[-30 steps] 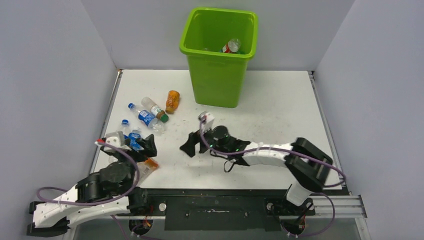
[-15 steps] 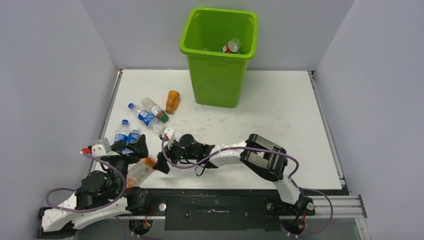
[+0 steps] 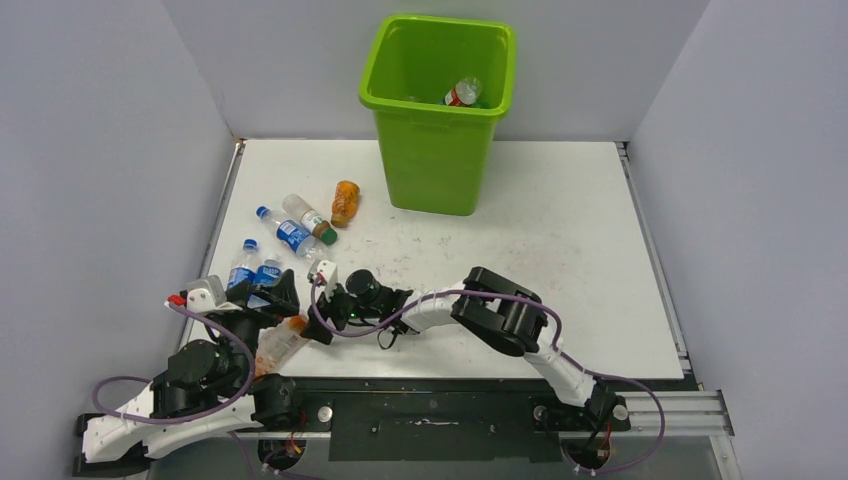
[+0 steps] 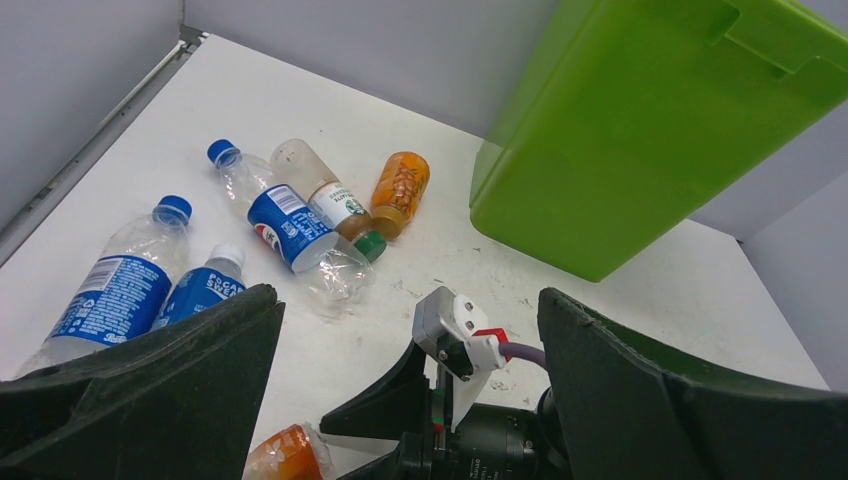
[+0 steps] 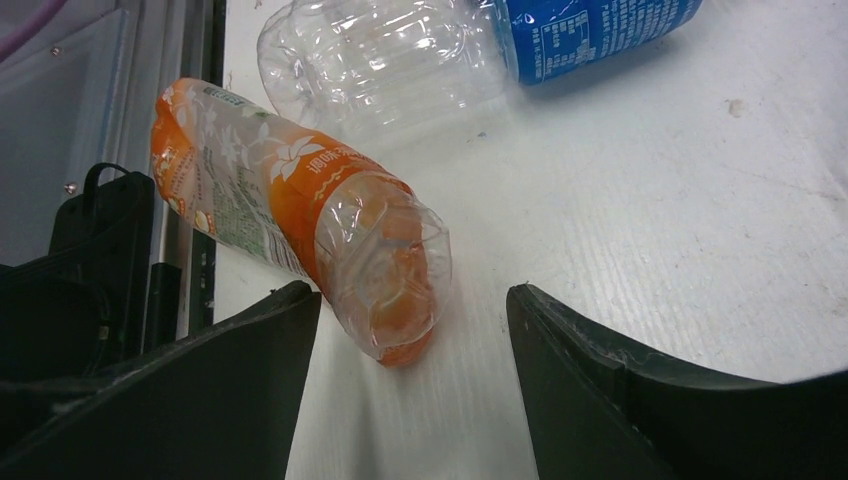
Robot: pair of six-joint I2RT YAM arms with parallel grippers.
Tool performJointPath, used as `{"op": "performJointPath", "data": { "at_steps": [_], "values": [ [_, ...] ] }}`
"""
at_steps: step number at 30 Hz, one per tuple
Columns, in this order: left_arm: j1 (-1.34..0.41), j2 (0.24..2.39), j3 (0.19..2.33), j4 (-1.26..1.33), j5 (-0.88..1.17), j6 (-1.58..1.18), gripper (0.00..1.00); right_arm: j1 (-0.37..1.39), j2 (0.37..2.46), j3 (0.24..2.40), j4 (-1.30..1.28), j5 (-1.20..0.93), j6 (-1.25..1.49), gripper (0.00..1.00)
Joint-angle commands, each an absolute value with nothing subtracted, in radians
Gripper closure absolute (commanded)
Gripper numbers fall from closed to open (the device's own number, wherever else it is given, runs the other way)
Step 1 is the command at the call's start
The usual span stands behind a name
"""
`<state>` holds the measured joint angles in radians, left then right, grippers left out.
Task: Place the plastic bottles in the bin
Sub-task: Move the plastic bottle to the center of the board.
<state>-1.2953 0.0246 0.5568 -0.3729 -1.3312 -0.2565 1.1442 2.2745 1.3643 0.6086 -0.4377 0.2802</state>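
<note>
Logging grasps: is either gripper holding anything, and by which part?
Nothing is held. The open right gripper straddles one end of the orange bottle, not yet closed; the left gripper is open, empty.

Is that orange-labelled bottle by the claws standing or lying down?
Lying down: the orange bottle rests on its side on the table, visibly crumpled.
</note>
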Motion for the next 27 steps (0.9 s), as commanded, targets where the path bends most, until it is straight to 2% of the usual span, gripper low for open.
{"op": "performJointPath", "data": {
  "at_steps": [1, 12, 14, 21, 27],
  "values": [
    [-1.299, 0.038, 0.593, -0.380, -1.326, -0.268, 0.00, 1.137, 2.281, 1.388, 0.753, -0.470, 0.315, 0.37],
    [-1.299, 0.020, 0.587, -0.379, -1.322, -0.273, 0.00, 1.128, 2.191, 1.247, 0.834, -0.445, 0.330, 0.88],
    [-1.299, 0.021, 0.588, -0.379, -1.320, -0.274, 0.00, 1.122, 2.159, 1.202, 0.849, -0.432, 0.334, 0.94],
    [-1.301, 0.020, 0.590, -0.391, -1.316, -0.288, 0.00, 1.079, 1.954, 0.930, 0.856, -0.312, 0.355, 0.95],
    [-1.304, 0.041, 0.578, -0.361, -1.282, -0.270, 0.00, 1.065, 1.625, 0.631, 0.729, -0.013, 0.444, 0.95]
  ]
}}
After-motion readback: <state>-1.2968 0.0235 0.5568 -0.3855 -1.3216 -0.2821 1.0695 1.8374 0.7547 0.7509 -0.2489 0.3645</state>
